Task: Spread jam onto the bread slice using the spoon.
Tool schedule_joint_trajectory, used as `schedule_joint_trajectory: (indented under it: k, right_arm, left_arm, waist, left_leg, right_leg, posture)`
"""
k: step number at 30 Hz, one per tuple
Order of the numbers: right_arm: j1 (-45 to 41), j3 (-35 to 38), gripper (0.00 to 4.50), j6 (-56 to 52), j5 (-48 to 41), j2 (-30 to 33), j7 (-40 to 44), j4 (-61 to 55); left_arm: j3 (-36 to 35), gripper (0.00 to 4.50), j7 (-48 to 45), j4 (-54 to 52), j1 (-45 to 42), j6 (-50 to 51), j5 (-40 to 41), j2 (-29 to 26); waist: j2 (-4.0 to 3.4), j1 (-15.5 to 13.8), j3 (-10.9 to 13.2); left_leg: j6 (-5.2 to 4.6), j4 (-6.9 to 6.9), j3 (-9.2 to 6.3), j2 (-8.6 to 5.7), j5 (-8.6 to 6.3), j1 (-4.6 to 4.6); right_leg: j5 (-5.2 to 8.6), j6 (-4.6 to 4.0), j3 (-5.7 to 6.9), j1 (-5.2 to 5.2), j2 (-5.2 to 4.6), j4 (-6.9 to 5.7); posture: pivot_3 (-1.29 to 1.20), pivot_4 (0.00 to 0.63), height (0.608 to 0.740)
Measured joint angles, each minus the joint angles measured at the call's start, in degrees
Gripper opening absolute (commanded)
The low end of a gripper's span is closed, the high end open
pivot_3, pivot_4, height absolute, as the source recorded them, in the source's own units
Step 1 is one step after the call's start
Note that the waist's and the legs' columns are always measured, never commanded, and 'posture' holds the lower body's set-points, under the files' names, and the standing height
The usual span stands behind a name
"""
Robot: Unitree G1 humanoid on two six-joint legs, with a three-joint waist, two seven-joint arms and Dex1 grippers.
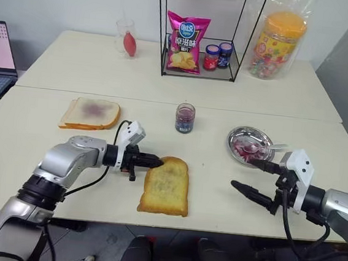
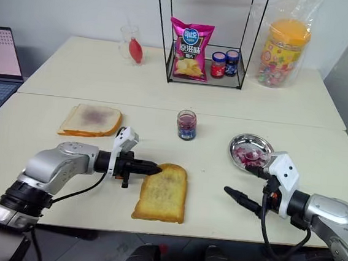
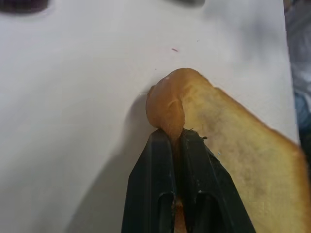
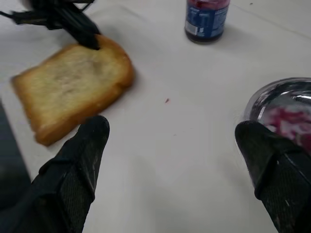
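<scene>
- The left gripper is pressed together, and its tips pinch the round top corner of the bread.
- The bread lies flat on the desk, stretching out past the left gripper's tips, toward the desk's near edge.
- The right gripper is spread wide and holds nothing.
- One of its fingers hangs near the bread; the other sits by the rim of the steel dish.
- The spoon lies in the dish, just beyond the right gripper, with red jam around it.
- The jam jar stands upright, lid off, farther out on the desk, between the two grippers.
</scene>
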State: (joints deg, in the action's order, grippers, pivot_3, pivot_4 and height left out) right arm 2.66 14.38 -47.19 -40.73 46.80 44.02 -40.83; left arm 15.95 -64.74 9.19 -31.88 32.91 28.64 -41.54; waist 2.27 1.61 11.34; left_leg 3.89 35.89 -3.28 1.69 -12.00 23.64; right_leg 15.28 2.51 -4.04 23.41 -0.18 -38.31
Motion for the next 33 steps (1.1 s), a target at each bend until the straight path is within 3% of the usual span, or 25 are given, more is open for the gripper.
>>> schedule_joint_trajectory:
  k: [7, 23, 32, 33]
  right_arm:
    - [0.9, 0.6, 4.5, 0.1, -3.4, 0.1, 0.3, -2.6]
    - [3.2, 0.5, 4.5, 2.3, -3.2, 0.3, -0.7, -2.7]
    - [2.6, 0.0, 4.5, 2.5, -3.2, 0.7, -0.5, -2.6]
    - [2.2, -0.1, 4.5, 2.7, -3.2, 0.7, -0.6, -2.5]
  left_arm:
    - [0.4, 0.01, -1.2, 10.7, -6.4, -8.5, -7.2, 6.7]
    - [-2.8, 0.01, 0.7, 18.8, -8.6, -14.8, -14.2, 11.1]
    - [-3.4, 1.84, 2.8, 19.2, -8.9, -18.8, -16.9, 11.9]
    - [-4.0, 1.88, 2.8, 18.5, -8.7, -19.4, -17.0, 11.7]
  waist:
    - [0.0, 0.2, 0.0]
    - [0.0, 0.1, 0.0]
    - [0.0, 0.1, 0.0]
    - [0.0, 0.1, 0.0]
  left_leg:
    - [-0.04, 0.06, -0.04, 0.0, -0.02, 0.17]
    - [-0.05, 0.17, -0.06, -0.01, -0.01, 0.18]
    - [-0.05, 0.19, -0.06, -0.01, -0.01, 0.17]
    - [-0.06, 0.19, -0.06, -0.01, -0.01, 0.17]
  right_leg:
    - [-0.25, 0.43, 0.02, 0.01, 0.02, 0.25]
    - [-0.39, 0.5, 0.01, -0.03, 0.02, 0.23]
    - [-0.42, 0.51, 0.01, -0.04, 0.02, 0.22]
    - [-0.42, 0.51, 0.01, -0.04, 0.02, 0.22]
  posture:
    - [0.0, 0.15, 0.74]
    - [0.0, 0.15, 0.74]
    - [0.0, 0.15, 0.74]
    - [0.0, 0.15, 0.74]
